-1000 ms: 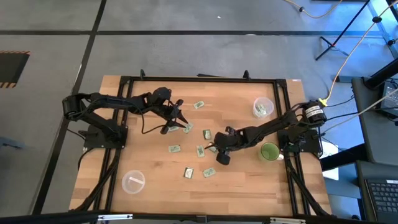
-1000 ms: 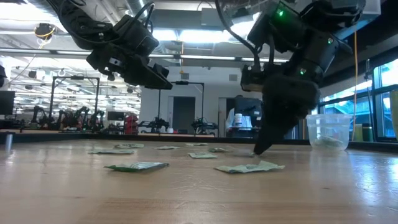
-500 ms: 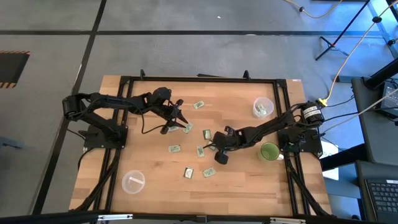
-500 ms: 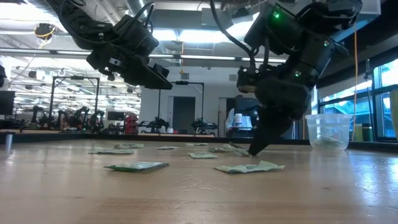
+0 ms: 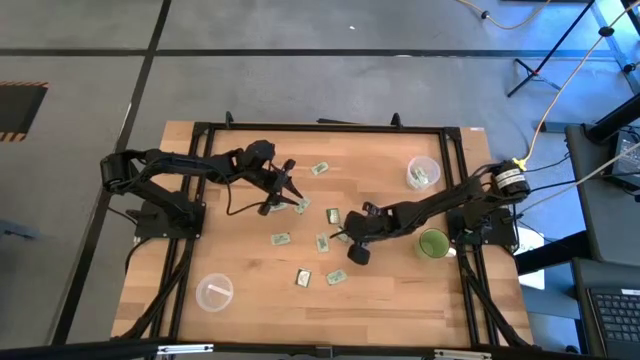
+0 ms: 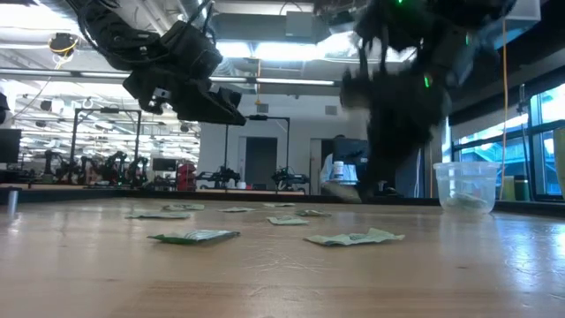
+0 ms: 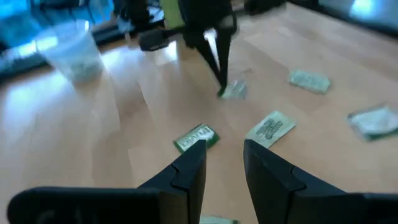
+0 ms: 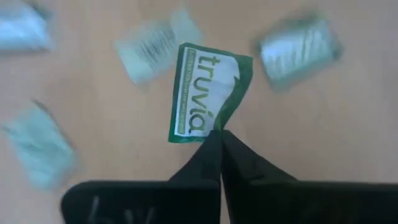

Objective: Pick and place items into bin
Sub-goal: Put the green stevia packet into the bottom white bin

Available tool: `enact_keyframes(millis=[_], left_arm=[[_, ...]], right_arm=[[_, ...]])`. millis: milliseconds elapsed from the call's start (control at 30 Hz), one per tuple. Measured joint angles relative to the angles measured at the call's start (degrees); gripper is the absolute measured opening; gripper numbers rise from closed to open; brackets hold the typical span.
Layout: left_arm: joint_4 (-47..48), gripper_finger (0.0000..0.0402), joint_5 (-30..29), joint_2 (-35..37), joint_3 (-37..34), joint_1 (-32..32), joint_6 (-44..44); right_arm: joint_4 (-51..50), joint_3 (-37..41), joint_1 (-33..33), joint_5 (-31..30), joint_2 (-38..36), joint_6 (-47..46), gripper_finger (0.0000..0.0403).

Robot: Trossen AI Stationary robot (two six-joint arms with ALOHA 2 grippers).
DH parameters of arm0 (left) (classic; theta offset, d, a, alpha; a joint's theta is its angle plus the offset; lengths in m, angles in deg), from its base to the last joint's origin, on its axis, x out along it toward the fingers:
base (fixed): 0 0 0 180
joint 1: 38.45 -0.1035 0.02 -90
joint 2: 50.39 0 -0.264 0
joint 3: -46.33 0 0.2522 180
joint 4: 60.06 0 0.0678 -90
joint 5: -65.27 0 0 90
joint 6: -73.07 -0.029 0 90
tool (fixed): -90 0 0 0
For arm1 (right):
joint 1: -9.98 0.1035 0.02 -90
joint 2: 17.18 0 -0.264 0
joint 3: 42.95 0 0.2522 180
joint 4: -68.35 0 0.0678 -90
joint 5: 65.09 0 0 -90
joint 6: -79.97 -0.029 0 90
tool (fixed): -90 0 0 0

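Several small green-and-white packets lie flat on the wooden table (image 5: pixel 240 330), among them one (image 5: pixel 281 239) near the middle and one (image 5: pixel 303 277) nearer the front. My right gripper (image 8: pixel 219 132) at mid-table (image 5: pixel 343 238) is shut on one packet (image 8: pixel 202 93). My left gripper (image 7: pixel 224 165) hangs open above the table, left of centre (image 5: pixel 290 188), with nothing between its fingers. The bin, a clear plastic cup (image 5: pixel 422 172) with packets in it, stands at the far right. My right gripper pinches the packet by one edge near a corner (image 8: pixel 219 122), between its two fingertips. The fingers (image 7: pixel 217 65) slant down from above. The packet is creased at the hold and sticks out flat beyond the fingertips, raised a little off the wood.
A green cup (image 5: pixel 433 243) stands at the right edge near the right arm's base. A clear round lid or cup (image 5: pixel 214 292) sits near the front left. A black frame (image 5: pixel 320 128) runs around the table. Loose packets (image 5: pixel 319 169) lie between the two grippers.
My right gripper has shut on a packet on the table, tipped up that packet's held edge and then gone upward with it. The other packets have stayed where they were.
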Motion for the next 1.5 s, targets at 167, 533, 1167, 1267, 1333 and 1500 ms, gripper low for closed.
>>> enact_keyframes(millis=[167,533,1167,1267,1333,1500], left_arm=[[-0.33,0.0106,-0.17,0.0,0.0,3.44,-18.91],[-6.86,0.0144,-23.26,0.0,0.0,16.08,-38.87],[-8.74,0.0152,-23.41,0.0,0.0,19.56,-38.39],[-10.75,0.0152,-23.41,0.0,0.0,19.56,-38.35],[-12.69,0.0152,-23.41,0.0,0.0,19.56,-38.47],[-13.29,0.0149,-23.41,0.0,0.26,19.56,-38.0]], right_arm=[[-0.08,-0.27,-0.67,-0.53,-3.85,0.16,0.0001],[10.06,-0.42,-4.29,8.2,-5.25,0.34,0.0],[17.28,-0.49,-5.27,11.39,-5.3,0.08,0.0],[17.83,-0.53,-5.27,11.41,-5.3,0.11,0.0],[17.82,-0.53,-5.27,11.44,-5.3,0.12,0.0],[17.89,-0.53,-5.27,11.44,-5.3,0.18,0.0]])
